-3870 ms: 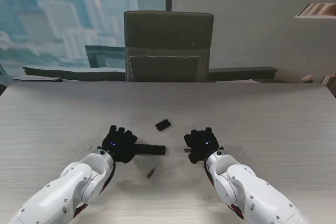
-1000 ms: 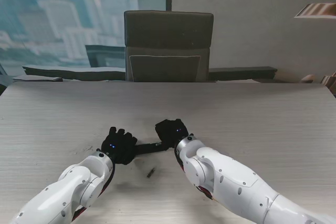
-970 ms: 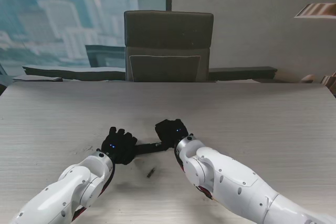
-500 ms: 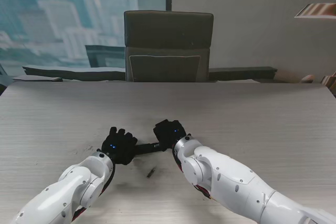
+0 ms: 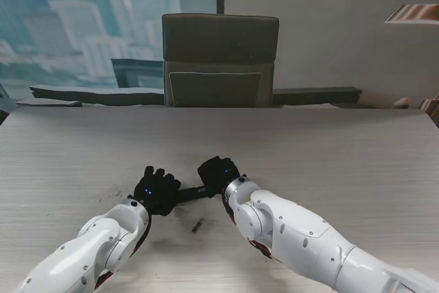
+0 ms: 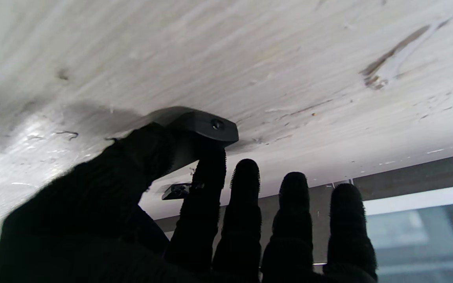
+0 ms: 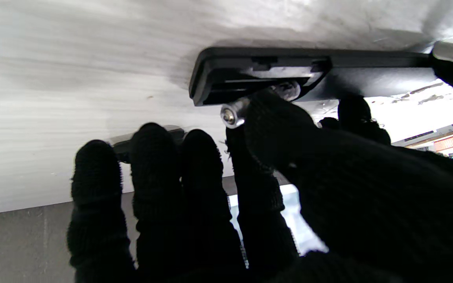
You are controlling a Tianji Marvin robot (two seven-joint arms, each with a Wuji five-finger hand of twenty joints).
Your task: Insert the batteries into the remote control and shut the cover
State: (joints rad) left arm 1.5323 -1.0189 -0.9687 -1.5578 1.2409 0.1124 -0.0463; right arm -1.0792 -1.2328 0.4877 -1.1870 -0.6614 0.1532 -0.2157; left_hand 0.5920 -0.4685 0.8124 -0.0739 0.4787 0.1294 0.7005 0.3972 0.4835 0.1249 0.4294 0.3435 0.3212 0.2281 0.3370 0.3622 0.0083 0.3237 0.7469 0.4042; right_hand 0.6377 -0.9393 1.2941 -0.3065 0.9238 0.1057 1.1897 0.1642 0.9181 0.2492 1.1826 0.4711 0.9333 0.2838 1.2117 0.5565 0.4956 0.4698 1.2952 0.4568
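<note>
Item: remote control [image 7: 321,74], long axis running left-right. Your left hand [image 5: 156,190] pins its left end; your right hand [image 5: 218,173] pinches a battery [image 7: 234,112] at the open right-end bay.

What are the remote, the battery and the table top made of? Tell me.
Remote: apparently matte black moulded plastic, with dull, even sheen.
Battery at the right robot hand: metal end cap, bright and mirror-like.
Table top: pale wood-grain surface, probably laminate; fine parallel streaks, scuffed near the left robot hand.
</note>
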